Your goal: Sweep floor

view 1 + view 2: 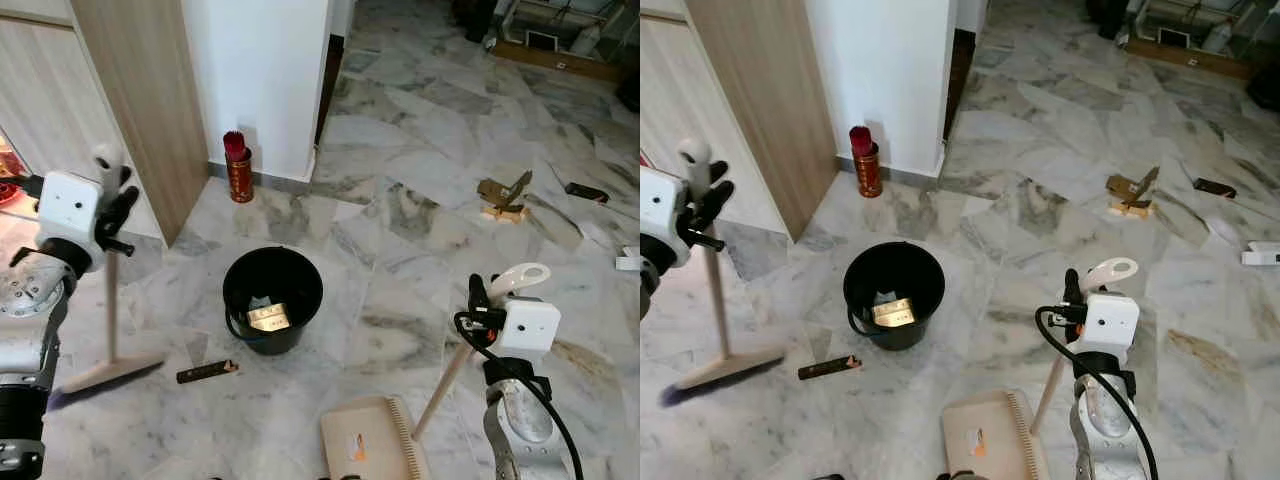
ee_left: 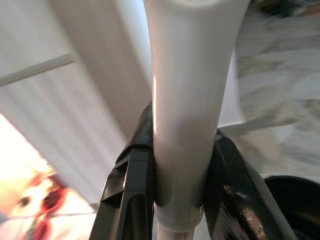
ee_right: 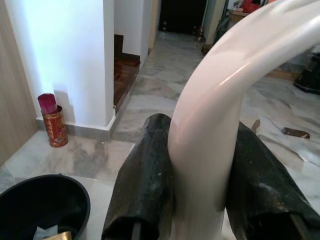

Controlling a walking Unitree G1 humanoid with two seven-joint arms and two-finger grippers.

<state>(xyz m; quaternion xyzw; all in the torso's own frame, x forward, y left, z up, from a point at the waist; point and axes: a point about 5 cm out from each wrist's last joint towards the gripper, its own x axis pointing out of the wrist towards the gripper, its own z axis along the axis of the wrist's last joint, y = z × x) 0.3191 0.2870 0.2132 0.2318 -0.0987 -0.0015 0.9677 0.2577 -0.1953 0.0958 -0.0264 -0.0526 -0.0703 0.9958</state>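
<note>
My left gripper [image 1: 112, 200] is shut on the top of a pale broom handle [image 2: 185, 100]. The handle runs down to the broom head [image 1: 108, 374], which rests on the marble floor at the left. My right gripper [image 1: 488, 296] is shut on the curved white handle [image 3: 210, 115] of a beige dustpan [image 1: 365, 440]. The dustpan lies flat on the floor at the bottom middle. A dark strip of litter [image 1: 207, 371] lies between the broom head and a black bucket [image 1: 272, 262]. Brown cardboard scraps [image 1: 505, 196] lie farther off to the right.
The bucket holds a gold packet [image 1: 268, 317]. A red canister [image 1: 238, 168] stands at the base of the white wall, with a wooden cabinet [image 1: 150, 100] to its left. A dark flat piece [image 1: 586, 192] and a white object [image 1: 628, 260] lie at the far right.
</note>
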